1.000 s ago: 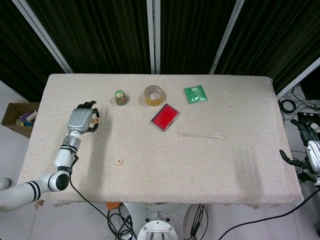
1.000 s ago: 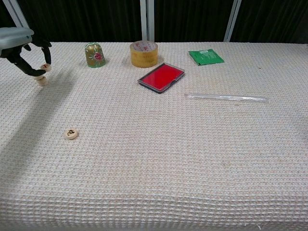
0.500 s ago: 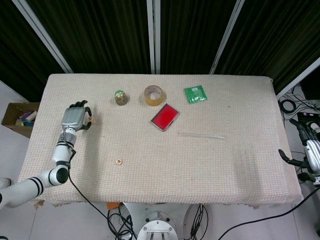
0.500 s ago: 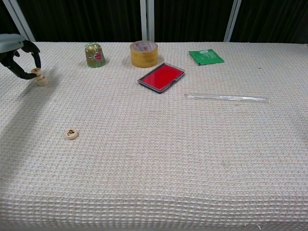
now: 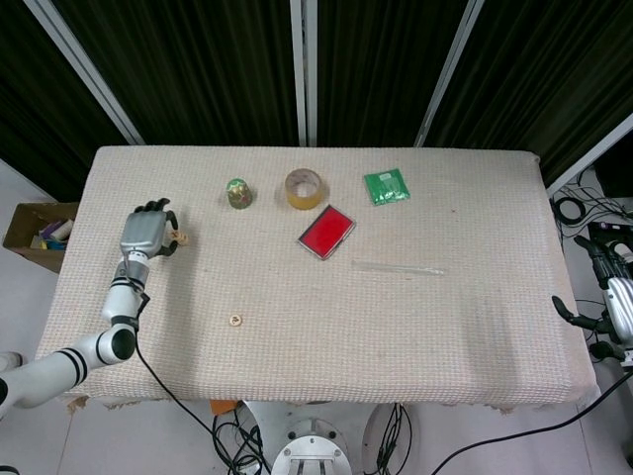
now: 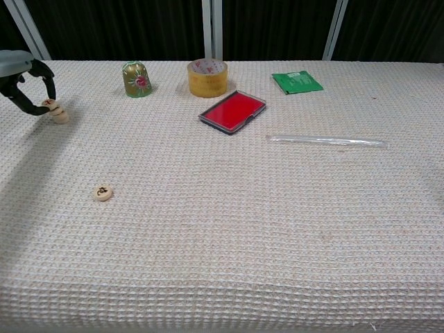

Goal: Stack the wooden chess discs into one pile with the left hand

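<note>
My left hand [image 6: 22,75] hovers at the table's far left edge and pinches a wooden chess disc [image 6: 48,104] between thumb and a finger. That disc sits low, touching the top edge of a stack of two discs lying on the cloth just right of it. In the head view the left hand [image 5: 144,232] covers only part of the discs [image 5: 181,238]. A fourth disc [image 6: 103,193] with a dark mark lies alone nearer the front, also seen in the head view as the lone disc [image 5: 235,320]. My right hand [image 5: 613,297] hangs off the table's right side, holding nothing.
Along the back stand a green-gold bell-shaped ornament [image 6: 137,78], a tape roll [image 6: 207,77] and a green packet [image 6: 297,82]. A red flat case [image 6: 233,111] and a clear plastic tube [image 6: 326,141] lie mid-table. A cardboard box [image 5: 38,233] sits off the left edge.
The left hand moved left and down with its disc, bringing it against the two discs on the cloth. Since half a second ago it has barely shifted.
</note>
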Controlling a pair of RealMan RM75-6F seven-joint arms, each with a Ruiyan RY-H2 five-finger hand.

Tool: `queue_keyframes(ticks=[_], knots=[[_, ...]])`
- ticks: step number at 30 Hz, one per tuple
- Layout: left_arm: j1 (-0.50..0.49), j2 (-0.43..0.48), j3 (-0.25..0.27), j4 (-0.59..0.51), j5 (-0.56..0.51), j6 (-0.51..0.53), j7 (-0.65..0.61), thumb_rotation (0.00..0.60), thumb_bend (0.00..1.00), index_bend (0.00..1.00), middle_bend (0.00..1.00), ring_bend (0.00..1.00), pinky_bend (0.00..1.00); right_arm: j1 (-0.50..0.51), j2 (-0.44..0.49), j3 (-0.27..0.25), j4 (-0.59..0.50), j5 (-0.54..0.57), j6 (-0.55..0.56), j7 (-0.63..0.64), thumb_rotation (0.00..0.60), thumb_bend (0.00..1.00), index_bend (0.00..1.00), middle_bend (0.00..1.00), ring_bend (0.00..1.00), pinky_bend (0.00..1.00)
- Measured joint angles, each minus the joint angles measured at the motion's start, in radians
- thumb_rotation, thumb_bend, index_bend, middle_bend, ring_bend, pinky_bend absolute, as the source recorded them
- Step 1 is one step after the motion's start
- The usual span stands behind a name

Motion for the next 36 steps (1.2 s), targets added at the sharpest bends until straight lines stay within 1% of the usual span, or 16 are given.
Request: queue_keyframes(ticks=[8,17,22,36], knots=[[-0.006,-0.004,0.001,0.014,-0.031,-0.014,0.019,0.6,0.38,0.46,0.1,0.1,0.18,0.0,-0.002,0.0,0.007,0.001,-0.002,0.006,0.6,0.26,0.0,0.09,0.0,0.0],[-0.013,0.001,0.002,-0.002,-0.029,-0.003,0.035,0.6,0.38,0.46,0.1,0.1,0.18,-0.002,-0.004,0.0,0.013,0.0,-0.002,0.012,0.6,0.26,0.0,0.09,0.0,0.0],[-0.022,0.001,0.004,-0.002,-0.047,-0.01,0.053,0.6,0.37,0.45,0.1,0.1,0.18,-0.004,-0.006,-0.001,0.017,0.002,-0.002,0.017,0.6,0.26,0.0,0.09,0.0,0.0],[-0.03,-0.001,0.014,-0.008,-0.064,-0.004,0.078,0.6,0.36,0.4,0.09,0.1,0.18,-0.002,-0.006,0.001,0.022,0.003,-0.007,0.022,0.6,0.26,0.0,0.09,0.0,0.0]])
